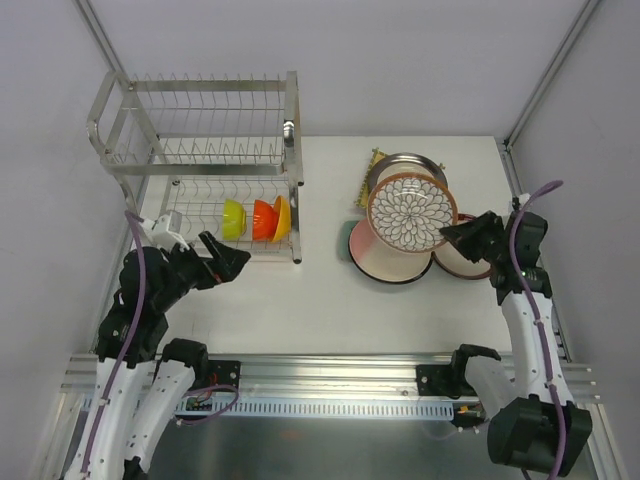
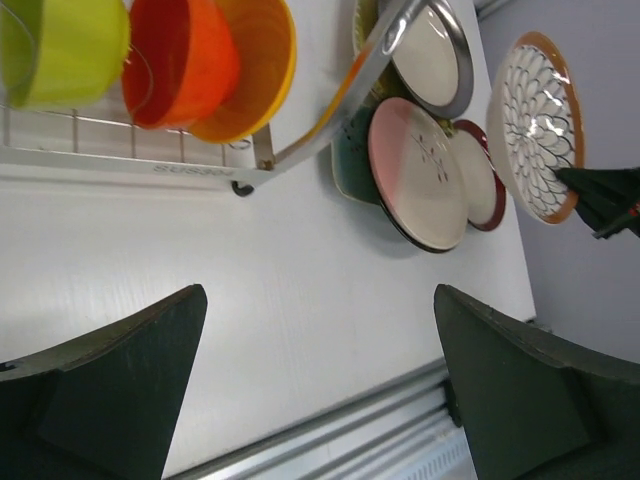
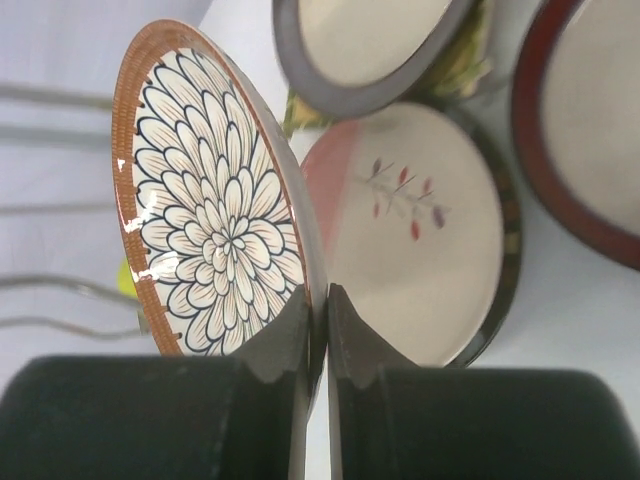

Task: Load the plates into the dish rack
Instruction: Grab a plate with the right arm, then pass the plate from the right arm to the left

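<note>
Right gripper (image 3: 318, 305) pinches the petal plate (image 1: 412, 212) by its rim over other plates (image 1: 392, 264); left gripper (image 1: 228, 256) gapes beside the rack (image 1: 293, 150).

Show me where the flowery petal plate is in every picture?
Top external: petal plate right of centre, held at its edge by the right gripper.
Left wrist: upper right, near the picture's edge.
Right wrist: left of centre, on edge between the fingers.
Shared landmark: the pink-and-white plate, in all three.
</note>
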`<action>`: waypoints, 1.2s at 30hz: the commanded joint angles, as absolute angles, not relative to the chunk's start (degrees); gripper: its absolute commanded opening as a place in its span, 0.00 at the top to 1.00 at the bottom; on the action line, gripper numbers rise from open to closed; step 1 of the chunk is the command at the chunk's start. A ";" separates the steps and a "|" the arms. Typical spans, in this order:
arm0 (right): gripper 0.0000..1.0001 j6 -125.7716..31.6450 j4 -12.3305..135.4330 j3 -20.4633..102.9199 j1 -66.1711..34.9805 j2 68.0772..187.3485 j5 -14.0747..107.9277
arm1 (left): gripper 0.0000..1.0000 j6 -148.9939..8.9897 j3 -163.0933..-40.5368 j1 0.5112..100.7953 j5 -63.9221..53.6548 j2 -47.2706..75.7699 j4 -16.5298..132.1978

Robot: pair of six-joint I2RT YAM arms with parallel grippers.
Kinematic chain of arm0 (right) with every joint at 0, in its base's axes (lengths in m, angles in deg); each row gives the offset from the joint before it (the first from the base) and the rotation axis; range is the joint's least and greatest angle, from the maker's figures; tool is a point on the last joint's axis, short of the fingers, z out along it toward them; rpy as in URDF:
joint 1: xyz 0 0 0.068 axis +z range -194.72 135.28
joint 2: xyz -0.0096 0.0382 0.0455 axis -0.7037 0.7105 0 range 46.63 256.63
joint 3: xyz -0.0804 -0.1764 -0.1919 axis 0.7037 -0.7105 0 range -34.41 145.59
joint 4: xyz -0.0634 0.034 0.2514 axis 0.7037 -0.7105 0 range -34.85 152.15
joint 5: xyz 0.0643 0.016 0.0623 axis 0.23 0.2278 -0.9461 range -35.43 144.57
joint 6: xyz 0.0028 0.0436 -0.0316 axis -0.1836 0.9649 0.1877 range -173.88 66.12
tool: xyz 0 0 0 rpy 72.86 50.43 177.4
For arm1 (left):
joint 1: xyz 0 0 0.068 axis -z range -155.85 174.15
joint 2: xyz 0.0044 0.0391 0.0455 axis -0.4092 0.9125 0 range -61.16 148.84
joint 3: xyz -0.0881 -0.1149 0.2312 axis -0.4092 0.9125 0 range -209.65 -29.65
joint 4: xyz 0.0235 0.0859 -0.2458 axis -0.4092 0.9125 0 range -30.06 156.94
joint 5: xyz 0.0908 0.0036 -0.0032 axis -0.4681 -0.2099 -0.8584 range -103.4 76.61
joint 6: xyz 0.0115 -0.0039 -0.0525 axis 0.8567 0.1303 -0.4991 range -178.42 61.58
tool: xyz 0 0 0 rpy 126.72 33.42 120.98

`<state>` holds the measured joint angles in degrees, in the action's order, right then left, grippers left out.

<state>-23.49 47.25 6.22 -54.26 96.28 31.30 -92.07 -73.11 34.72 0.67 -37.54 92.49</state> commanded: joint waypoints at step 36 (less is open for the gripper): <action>0.99 -20.21 69.53 3.30 -8.77 100.42 34.44 | 0.36 -110.10 -64.36 66.25 -17.96 -18.80 71.89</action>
<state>-23.00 59.10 -0.56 -9.19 102.16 36.39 -111.52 -62.86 64.91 -14.13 -20.01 73.83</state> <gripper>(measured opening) 0.086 0.650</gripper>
